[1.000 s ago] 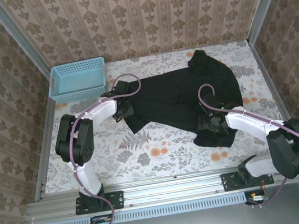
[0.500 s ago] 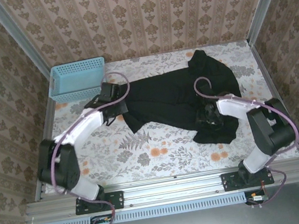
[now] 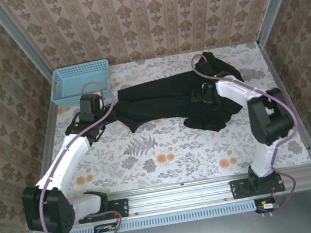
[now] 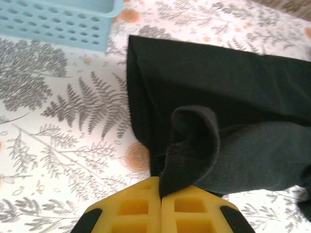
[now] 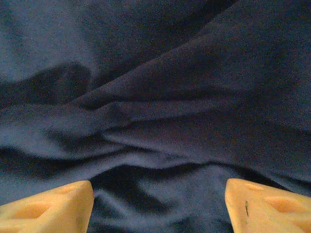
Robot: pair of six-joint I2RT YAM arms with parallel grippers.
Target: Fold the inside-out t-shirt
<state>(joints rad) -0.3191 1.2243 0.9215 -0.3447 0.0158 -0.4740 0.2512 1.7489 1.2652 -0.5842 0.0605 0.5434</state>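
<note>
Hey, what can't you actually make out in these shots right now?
Right tool: in the top view its fingers are lost against the black t-shirt.
Left tool: left wrist view's bottom edge cuts off its body.
Basket: same view's top edge cuts it off.
T-shirt seams: right wrist view too dark and blurred.

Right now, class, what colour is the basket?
The basket is light blue; top external view.

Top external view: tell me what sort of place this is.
Probably a robot test cell styled like a home: wallpapered panels in metal framing, a floral table holding the inside-out t-shirt and a blue basket, left arm and right arm on a rail.
</note>
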